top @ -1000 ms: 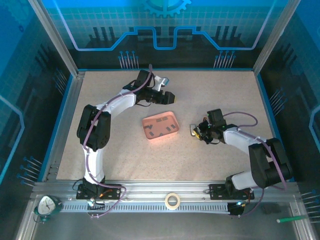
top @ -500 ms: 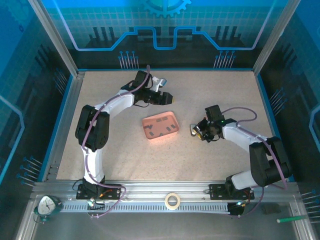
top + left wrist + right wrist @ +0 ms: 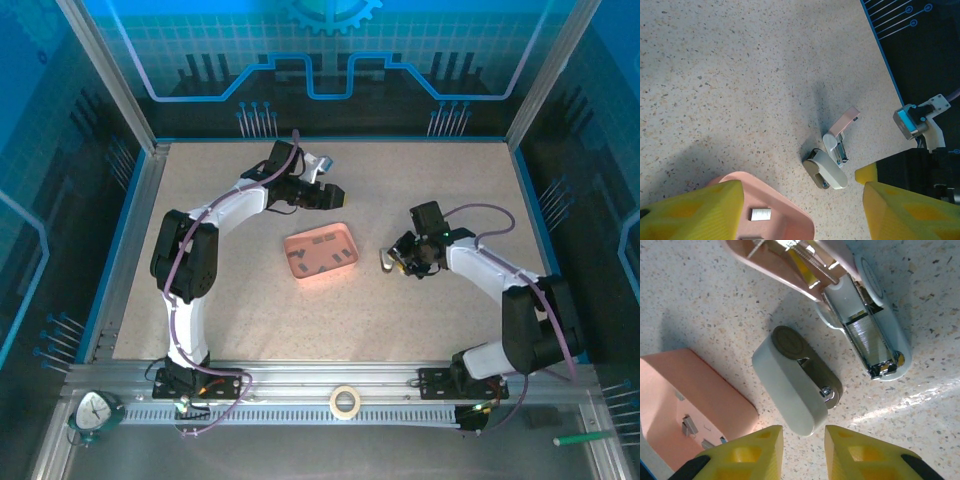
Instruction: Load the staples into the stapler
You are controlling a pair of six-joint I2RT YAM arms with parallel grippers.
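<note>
In the right wrist view a mini stapler lies swung open, its pink lid [image 3: 785, 260] tipped back and a silver staple strip [image 3: 867, 340] sitting in the white channel. A second, closed white-and-olive stapler [image 3: 795, 385] lies beside it, its near end just beyond the tips of my open right gripper [image 3: 804, 452]. The staples [image 3: 760, 214] are small grey strips lying in the salmon-pink tray [image 3: 790, 210]. My left gripper [image 3: 802, 205] hangs open above the tray's corner, with both staplers [image 3: 832, 160] on the table ahead of it. The top view shows the left gripper [image 3: 335, 192] beyond the tray [image 3: 350, 240].
The blue raised table edge [image 3: 880, 55] runs past the staplers in the left wrist view. The right arm's wrist [image 3: 917, 122] sits close behind them. A tape roll [image 3: 346, 402] and a clock [image 3: 95, 410] lie on the front rail.
My right gripper has shifted slightly farther from the table's near edge, staying at the staplers. The left arm has barely moved.
</note>
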